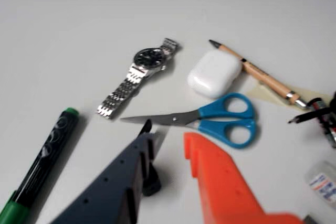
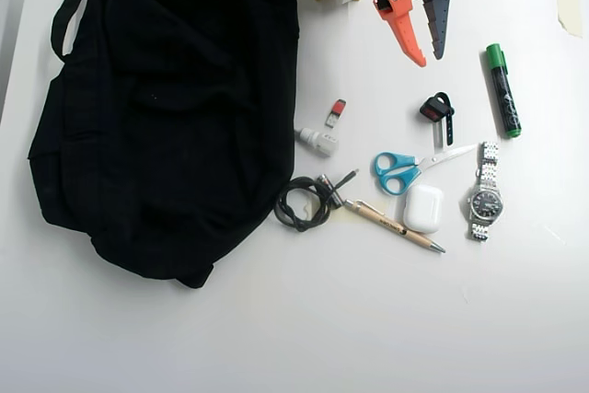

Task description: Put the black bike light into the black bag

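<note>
The black bike light (image 2: 435,108), with a red face and a thin strap loop, lies on the white table just below my gripper (image 2: 429,56) in the overhead view. The gripper's orange and dark grey fingers are open and empty, a short way from the light. In the wrist view the gripper (image 1: 169,136) fills the bottom, and a black piece (image 1: 152,184) that looks like the light peeks out beside the dark finger, mostly hidden. The large black bag (image 2: 166,108) lies at the left in the overhead view, with its strap at the top left. It is out of the wrist view.
Right of the light lies a green-capped marker (image 2: 502,89). Below it are blue scissors (image 2: 403,170), a white earbud case (image 2: 422,208), a steel watch (image 2: 485,195) and a wooden pen (image 2: 394,225). A coiled cable (image 2: 306,202), a small white bottle (image 2: 318,141) and a small USB stick (image 2: 337,111) lie beside the bag.
</note>
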`<state>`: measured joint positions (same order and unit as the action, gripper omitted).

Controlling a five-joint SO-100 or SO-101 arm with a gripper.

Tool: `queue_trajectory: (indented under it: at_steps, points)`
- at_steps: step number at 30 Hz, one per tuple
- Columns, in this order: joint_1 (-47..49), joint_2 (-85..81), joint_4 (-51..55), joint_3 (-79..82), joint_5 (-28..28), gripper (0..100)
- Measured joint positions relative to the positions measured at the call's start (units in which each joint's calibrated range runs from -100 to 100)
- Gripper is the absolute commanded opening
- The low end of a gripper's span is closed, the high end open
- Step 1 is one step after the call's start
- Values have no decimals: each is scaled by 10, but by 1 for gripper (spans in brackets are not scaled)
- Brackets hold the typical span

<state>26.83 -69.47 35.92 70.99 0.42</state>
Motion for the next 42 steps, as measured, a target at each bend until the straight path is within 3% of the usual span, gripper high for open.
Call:
queue_trajectory:
  at_steps: [14, 36, 42]
  points:
    - [53, 354, 17, -232, 25, 8]
    - [75, 502, 137, -340, 7, 9]
    - [79, 565, 196, -429, -5, 14]
